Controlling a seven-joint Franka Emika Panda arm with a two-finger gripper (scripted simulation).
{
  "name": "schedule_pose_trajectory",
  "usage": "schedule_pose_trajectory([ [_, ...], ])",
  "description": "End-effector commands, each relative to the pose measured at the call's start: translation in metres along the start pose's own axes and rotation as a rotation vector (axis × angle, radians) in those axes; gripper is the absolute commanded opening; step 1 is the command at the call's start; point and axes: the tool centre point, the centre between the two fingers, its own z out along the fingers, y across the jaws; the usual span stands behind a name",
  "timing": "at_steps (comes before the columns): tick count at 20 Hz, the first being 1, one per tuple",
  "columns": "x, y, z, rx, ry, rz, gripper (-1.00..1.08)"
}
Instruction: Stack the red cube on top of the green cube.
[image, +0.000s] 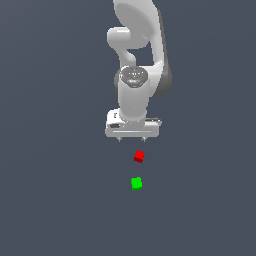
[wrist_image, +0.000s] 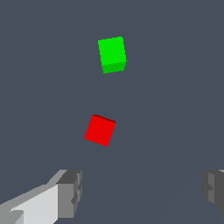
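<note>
The red cube (image: 139, 156) lay on the worktop (image: 55, 200), turned askew, near the green cube (image: 136, 183) but apart. The tool (image: 132, 140) hung above, jaws wide and empty. Unaligned fingers (wrist_image: 70, 192) could catch corners and nudge it away.

A plain dark blue-grey floor (image: 55, 200) fills both views, flat and even in tone, with no markings or edges showing. In the wrist view the same surface (wrist_image: 175, 87) carries only a faint paler diagonal band.
</note>
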Motion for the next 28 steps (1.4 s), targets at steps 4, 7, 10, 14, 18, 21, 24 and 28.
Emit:
schedule_pose_trajectory([
  [4,0.0,-0.001,0.001,0.0,0.0,0.005,1.0],
  [7,0.0,-0.003,0.005,0.0,0.001,0.021,1.0],
  [10,0.001,-0.006,0.011,0.0,0.001,0.047,1.0],
  [14,0.002,-0.012,0.024,0.0,0.003,0.098,1.0],
  [18,0.005,-0.02,0.041,0.0,0.005,0.168,1.0],
  [21,0.007,-0.027,0.054,-0.001,0.007,0.223,1.0],
  [24,0.01,-0.032,0.065,0.0,0.009,0.268,1.0],
  [28,0.013,-0.037,0.076,0.0,0.01,0.311,1.0],
])
